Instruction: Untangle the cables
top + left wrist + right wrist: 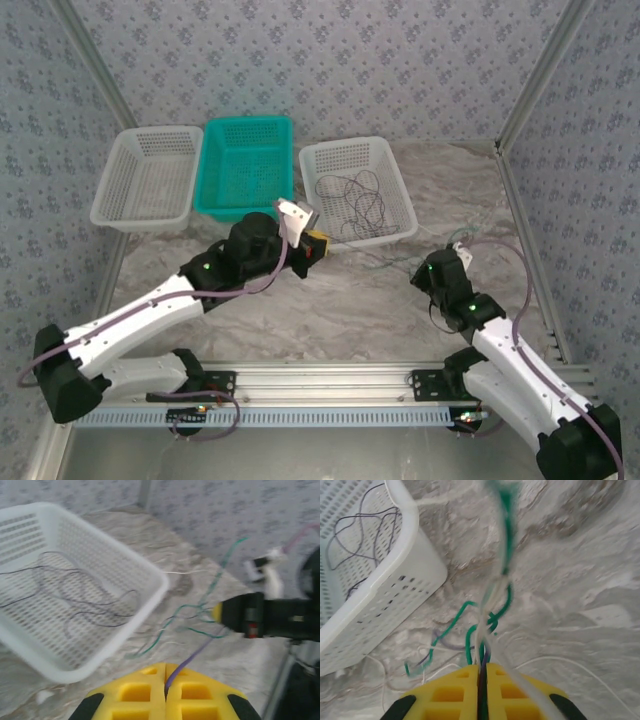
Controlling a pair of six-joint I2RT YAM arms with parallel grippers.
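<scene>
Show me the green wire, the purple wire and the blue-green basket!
green wire (pixel 506 525): right wrist view, on its blurred upper stretch.
purple wire (pixel 192 656): left wrist view, middle of its slanting stretch.
blue-green basket (pixel 248 121): top external view, on its far rim.

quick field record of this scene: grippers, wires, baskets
left gripper: shut on a purple wire
right gripper: shut on a wire bundle, mostly cream strands
green wire: runs with the bundle, loops above the table
right white basket: holds dark wires
other baskets: teal basket and left white basket, side by side
</scene>
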